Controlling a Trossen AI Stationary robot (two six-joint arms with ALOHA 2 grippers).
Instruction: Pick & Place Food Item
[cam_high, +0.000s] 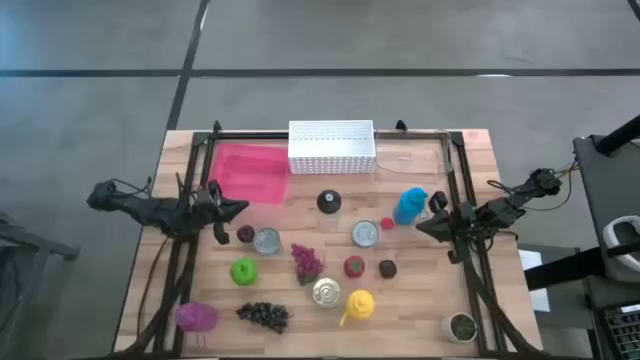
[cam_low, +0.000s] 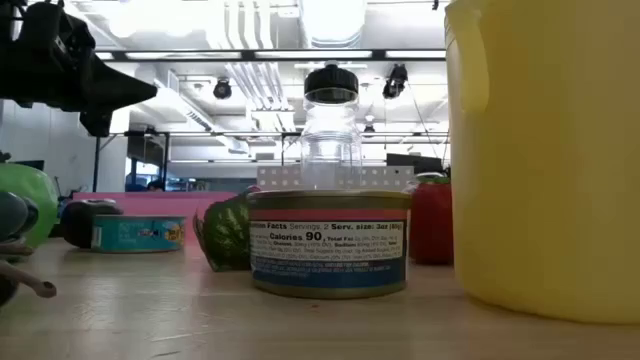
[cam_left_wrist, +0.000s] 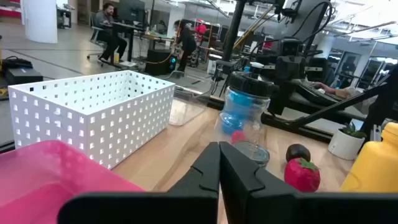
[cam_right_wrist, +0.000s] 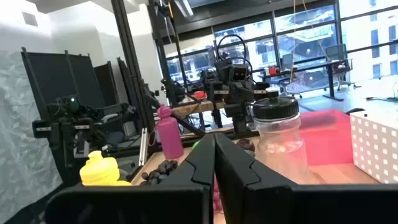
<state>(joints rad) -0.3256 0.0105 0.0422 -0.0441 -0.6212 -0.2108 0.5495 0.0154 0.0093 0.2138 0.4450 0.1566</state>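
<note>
Between the two clenched, empty hands, left hand (cam_high: 240, 208) and right hand (cam_high: 422, 226), toy foods lie scattered on the table (cam_high: 420, 300). Near the middle of the table, the red strawberry (cam_high: 354, 266) looks light, stiff and slippery; pinch across its widest middle.

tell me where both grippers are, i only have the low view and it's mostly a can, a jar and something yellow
Observer: From above, the left gripper hangs over the table's left side beside the pink tray, and the right gripper mirrors it on the right. Both are shut and empty.
Operator: any food outside my view
Observer: Yes, a bunch of dark grapes lies near the front edge, left of centre.
</note>
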